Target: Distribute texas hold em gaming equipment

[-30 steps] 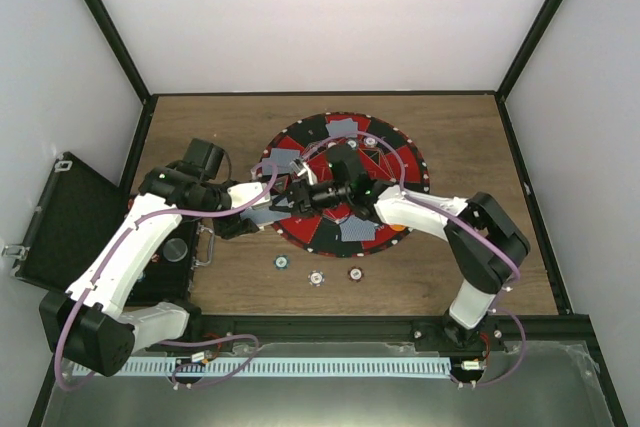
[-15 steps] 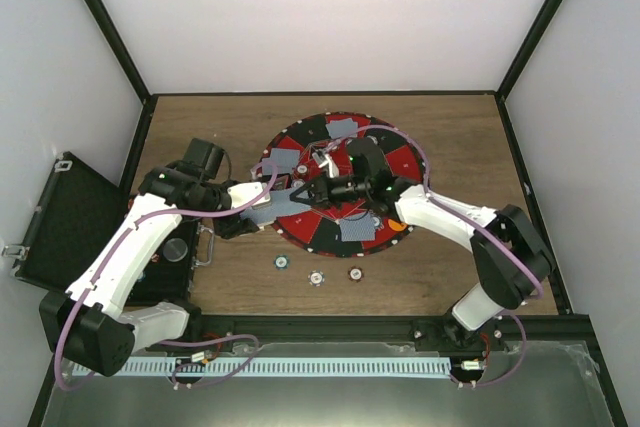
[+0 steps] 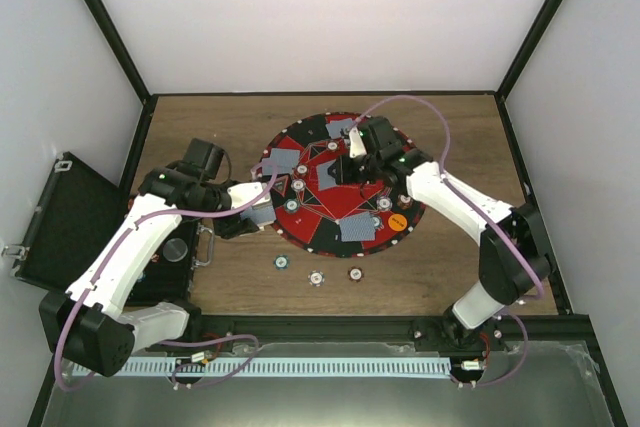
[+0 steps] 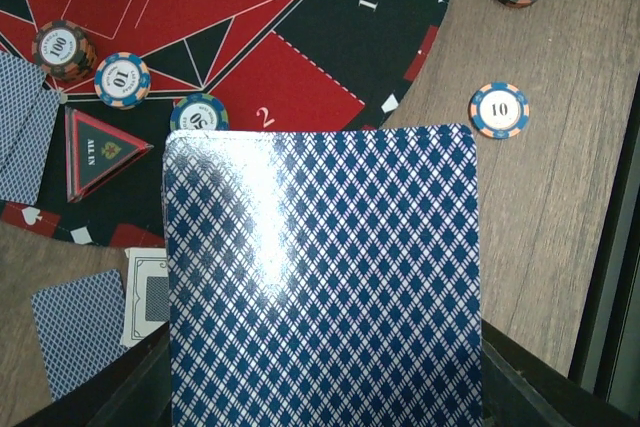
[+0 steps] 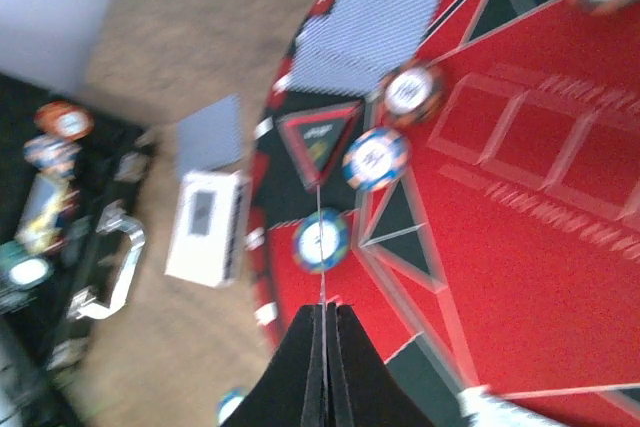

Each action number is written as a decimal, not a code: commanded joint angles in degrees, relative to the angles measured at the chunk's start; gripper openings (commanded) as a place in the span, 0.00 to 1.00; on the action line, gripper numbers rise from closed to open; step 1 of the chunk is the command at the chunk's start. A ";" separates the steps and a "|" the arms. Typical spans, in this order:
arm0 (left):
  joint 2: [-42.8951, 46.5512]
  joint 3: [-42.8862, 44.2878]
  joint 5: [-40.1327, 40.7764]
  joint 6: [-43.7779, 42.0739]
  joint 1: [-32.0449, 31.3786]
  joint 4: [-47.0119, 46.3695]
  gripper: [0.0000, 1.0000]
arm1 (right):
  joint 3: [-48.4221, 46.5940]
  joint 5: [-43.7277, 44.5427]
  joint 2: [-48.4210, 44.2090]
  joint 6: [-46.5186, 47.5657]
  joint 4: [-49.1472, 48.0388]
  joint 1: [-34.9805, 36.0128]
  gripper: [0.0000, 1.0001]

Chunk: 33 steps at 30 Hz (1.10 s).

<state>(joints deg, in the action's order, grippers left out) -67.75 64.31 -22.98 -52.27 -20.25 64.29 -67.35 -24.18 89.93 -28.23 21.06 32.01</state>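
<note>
One round red-and-black mat (image 3: 310, 237). Ahead of the left gripper (image 4: 325, 402) are five poker chips (image 4: 122, 79): three on the mat, two to the right on the bare tabletop (image 4: 560, 197). Four blue-backed cards (image 4: 320, 277) show, one in that gripper, and one triangular marker (image 4: 105, 147). The top view shows three chips on the tabletop.

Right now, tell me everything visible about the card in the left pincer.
The card shows its back: a dark blue diamond lattice on white, rounded top corners, glossy with glare. It faces the wrist camera, short edge up, above the edge of the round mat and the wooden table. The left pincer clamps its lower end; nothing else seems to touch it. Whether it is one card or several is unclear.
</note>
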 commanded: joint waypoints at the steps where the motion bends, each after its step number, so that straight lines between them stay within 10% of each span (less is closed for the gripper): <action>1: 0.80 -0.75 -0.40 0.53 -0.03 -0.02 0.04 | -5.50 23.91 2.57 14.94 5.48 1.29 0.01; 8: 0.99 0.19 0.47 0.98 -0.05 1.26 0.04 | -5.25 54.17 9.56 42.23 -15.01 8.84 0.01; 18: 1.90 1.19 1.29 1.36 0.12 3.70 0.04 | 8.08 55.20 18.14 76.94 -58.86 11.32 0.01; 33: 3.29 1.34 3.62 0.59 0.24 5.52 0.04 | 4.83 44.90 23.63 65.66 -43.55 11.59 0.13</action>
<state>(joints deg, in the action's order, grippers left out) -64.90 64.18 -19.49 -51.20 -20.23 69.47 -60.49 24.08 114.91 43.51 -28.86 43.29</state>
